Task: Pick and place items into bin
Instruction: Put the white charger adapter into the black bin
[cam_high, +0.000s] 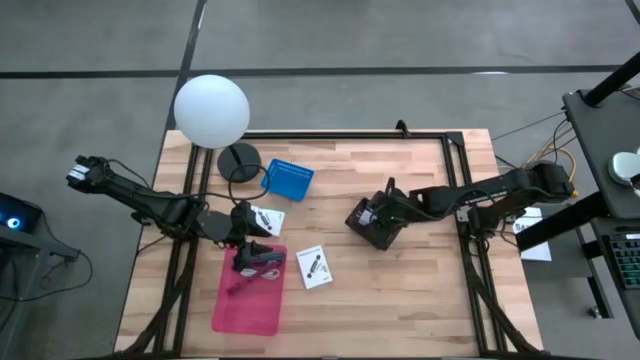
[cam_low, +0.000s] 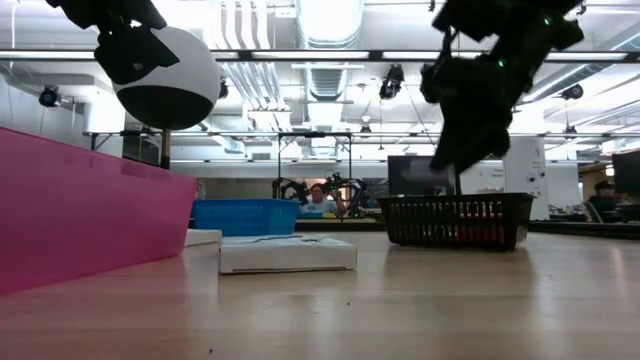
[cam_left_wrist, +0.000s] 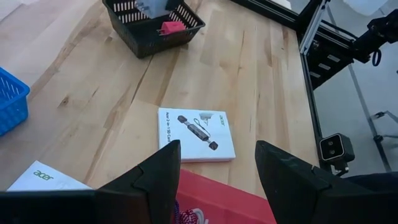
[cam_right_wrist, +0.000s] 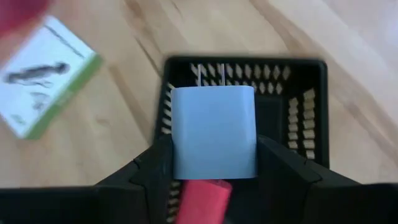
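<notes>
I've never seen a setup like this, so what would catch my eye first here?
Probably the bright pink bin at the table's front left, with the left pincer open just above its far end. Next, the right pincer over the black basket mid-table, shut on a pale-blue block. A big white globe lamp stands at the back left corner.
</notes>
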